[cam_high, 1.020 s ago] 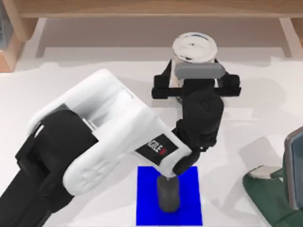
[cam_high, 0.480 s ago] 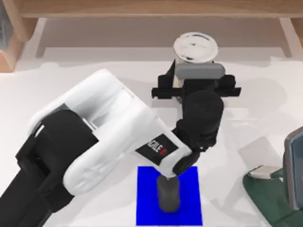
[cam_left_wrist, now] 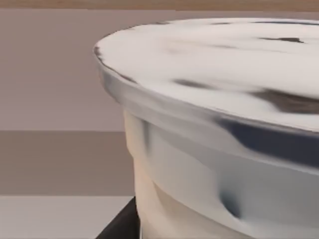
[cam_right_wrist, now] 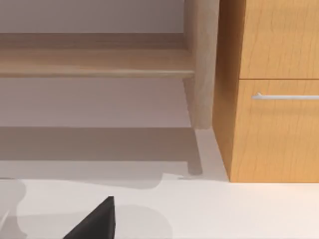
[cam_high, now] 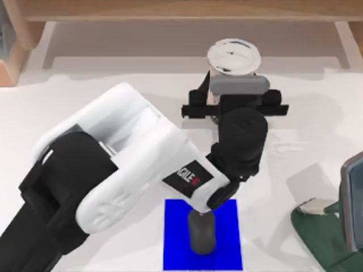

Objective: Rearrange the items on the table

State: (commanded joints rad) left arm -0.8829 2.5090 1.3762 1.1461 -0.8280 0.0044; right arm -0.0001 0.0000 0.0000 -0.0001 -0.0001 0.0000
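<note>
The clear cup of milky-brown drink, seen by its white lid (cam_high: 233,56), stands at the far middle of the white table (cam_high: 113,79). My left gripper (cam_high: 232,77) reaches it from the near side with its dark fingers on both flanks, shut on the cup. In the left wrist view the cup (cam_left_wrist: 214,129) looms close, and one black fingertip (cam_left_wrist: 122,225) lies against its wall. The dark grey mouse (cam_high: 202,234) rests on the blue mat (cam_high: 227,226) at the near edge, under my left arm's forearm. My right arm (cam_high: 334,232) is parked at the right edge.
A brown wooden ledge (cam_high: 181,8) runs along the far side. The right wrist view looks at a wooden cabinet with a drawer handle (cam_right_wrist: 286,96) and a shelf post (cam_right_wrist: 202,64). One dark fingertip (cam_right_wrist: 97,222) pokes in over bare table.
The finger on the cup's left side has drawn in against the cup wall. The cup lid has shifted very slightly. The mouse, mat and right arm stay put.
</note>
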